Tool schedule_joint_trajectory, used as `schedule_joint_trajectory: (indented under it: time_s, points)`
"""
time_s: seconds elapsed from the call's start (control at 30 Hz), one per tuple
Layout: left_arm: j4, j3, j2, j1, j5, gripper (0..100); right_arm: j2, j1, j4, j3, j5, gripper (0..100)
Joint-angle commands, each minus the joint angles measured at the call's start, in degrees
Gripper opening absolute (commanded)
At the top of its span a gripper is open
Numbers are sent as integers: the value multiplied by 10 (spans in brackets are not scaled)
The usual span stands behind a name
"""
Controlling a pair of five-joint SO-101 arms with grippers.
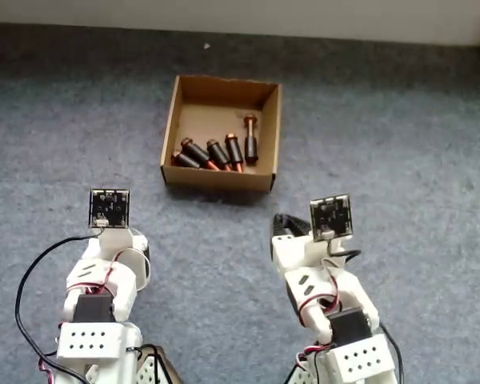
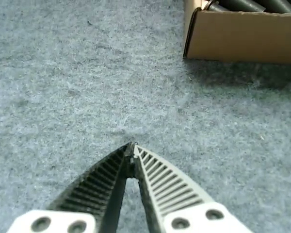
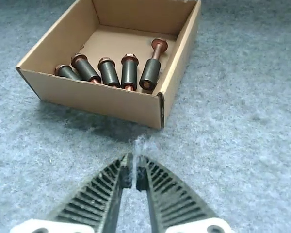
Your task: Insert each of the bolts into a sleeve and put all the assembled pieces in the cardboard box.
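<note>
Right wrist view: right end effector (image 3: 134,160) pressed together on nothing above the grey bench (image 3: 242,121), just short of the cardboard box (image 3: 102,99); left end effector (image 2: 132,148) likewise pressed together and bare, off a near corner of the box. Count: five bolts, five sleeves, all paired as five assembled pieces (image 3: 109,72) lying side by side in the one box (the piece nearest the side wall shows bare shank, so perhaps not fully seated). Judged: boxing step looks complete; the next move calls for little beyond checking that bolt, a fine pinch close to the box wall.
</note>
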Motion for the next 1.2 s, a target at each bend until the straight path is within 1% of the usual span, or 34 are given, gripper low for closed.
schedule_joint_trajectory:
  time_s: [0.0,0.1,0.27,0.4,0.53,0.67,0.77,0.87,1.17]
  points:
    - [-10,-23,-5,-7,-3,5,-91,7,7,45,-2,5]
    - [-11,-15,-5,-7,-4,5,-138,7,50,78,-5,5]
    - [-11,-11,-5,-7,-4,5,-123,7,80,91,-5,5]
    - [-13,15,-5,-2,-4,5,-129,8,128,110,-3,5]
    - [-9,25,-5,15,-4,5,-130,46,174,110,-3,5]
    - [6,25,-3,5,-4,5,-130,92,220,110,-3,5]
    - [40,25,-4,2,-4,5,-130,102,275,110,-3,5]
    - [44,25,-4,1,-4,5,-130,102,342,110,-3,5]
    - [44,25,-4,2,-3,5,-130,102,342,110,-3,5]
